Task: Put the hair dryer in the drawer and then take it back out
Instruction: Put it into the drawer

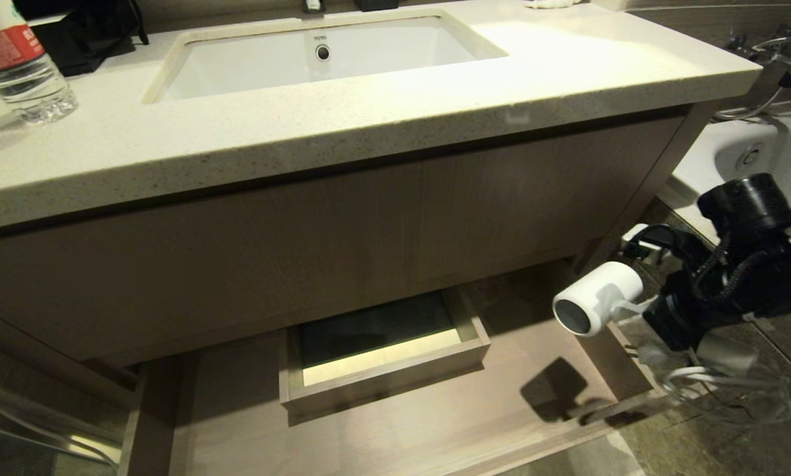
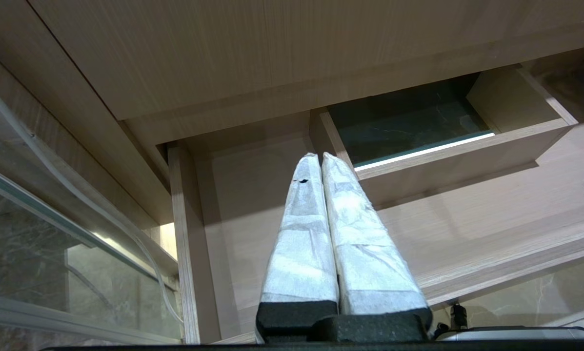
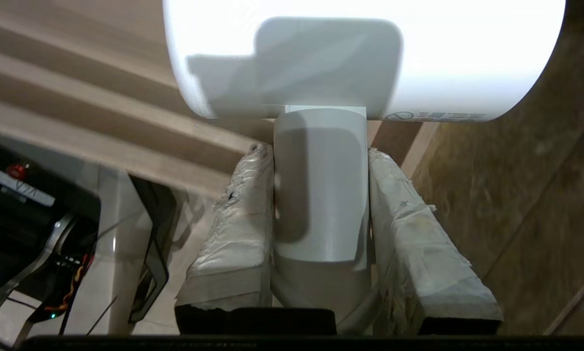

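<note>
The right gripper [image 3: 321, 195] holds the hair dryer [image 1: 597, 297] by its slim white handle, its jaws pinching the handle from both sides; in the right wrist view the two wrapped fingers [image 3: 233, 229] press flat against the handle, with the fat white barrel lying crosswise just beyond their tips. In the head view the dryer hangs in the air at the right of the scene, above the right end of the open drawer [image 1: 382, 423] and clear of its floor. The barrel lies roughly level, its dark grey round end face turned toward the left and near side, and its shadow falls on the drawer's pale floor below and to the left. The black right arm reaches in from the right edge of the scene, over the dark floor beside the cabinet.

The drawer stands pulled out beneath the wood-grain cabinet front [image 1: 316, 251]. A boxed rectangular cutout [image 1: 382, 344] rises in its middle far part, dark inside with a bright strip along its near edge. Nothing lies in the part of the drawer that shows.

The left gripper [image 2: 321, 158] is seen only in its own wrist view, over the left part of the drawer, its jaws pressed together and holding nothing.

On the tabletop [image 1: 435, 112] above, a white sink [image 1: 250, 59] is sunk into the middle, and a clear water bottle [image 1: 18, 63] with a red label stands at the far left.
</note>
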Available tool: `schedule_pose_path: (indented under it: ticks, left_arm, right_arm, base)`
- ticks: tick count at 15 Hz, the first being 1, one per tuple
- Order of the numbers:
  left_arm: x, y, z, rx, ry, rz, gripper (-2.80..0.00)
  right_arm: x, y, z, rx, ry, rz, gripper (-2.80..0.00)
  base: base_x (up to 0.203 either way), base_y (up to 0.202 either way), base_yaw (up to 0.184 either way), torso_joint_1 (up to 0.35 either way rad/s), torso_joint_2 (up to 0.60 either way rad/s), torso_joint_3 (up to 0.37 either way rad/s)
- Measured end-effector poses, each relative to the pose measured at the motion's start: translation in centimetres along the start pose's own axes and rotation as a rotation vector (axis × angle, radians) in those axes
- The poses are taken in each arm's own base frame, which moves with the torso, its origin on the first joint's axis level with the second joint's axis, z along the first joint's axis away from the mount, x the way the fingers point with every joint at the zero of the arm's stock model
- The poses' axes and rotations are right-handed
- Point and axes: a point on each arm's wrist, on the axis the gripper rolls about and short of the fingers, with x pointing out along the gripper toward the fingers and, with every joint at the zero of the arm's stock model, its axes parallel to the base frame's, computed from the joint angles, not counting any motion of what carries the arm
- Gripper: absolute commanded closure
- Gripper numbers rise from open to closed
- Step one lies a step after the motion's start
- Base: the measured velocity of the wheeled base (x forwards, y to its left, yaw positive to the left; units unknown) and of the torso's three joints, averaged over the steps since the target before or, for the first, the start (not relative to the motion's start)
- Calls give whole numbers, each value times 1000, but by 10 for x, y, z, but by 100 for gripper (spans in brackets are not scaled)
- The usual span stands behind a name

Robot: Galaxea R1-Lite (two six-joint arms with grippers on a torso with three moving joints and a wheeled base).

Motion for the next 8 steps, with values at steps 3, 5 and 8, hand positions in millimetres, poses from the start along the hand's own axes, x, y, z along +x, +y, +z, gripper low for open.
schedule_pose_path:
  ticks: [3,5,8]
  left_arm:
    - [0,0,0,0,-1,0,0]
    - [0,0,0,1,0,0,0]
    - [0,0,0,0,0,0,0]
  right_arm:
    - [44,-8,18,-13,8,19,0]
    - [68,-10,19,-16,33,36,0]
    - [97,-14,24,-18,59,37,0]
  base:
    - [0,0,0,0,0,0]
    - [0,0,0,0,0,0]
    - [0,0,0,0,0,0]
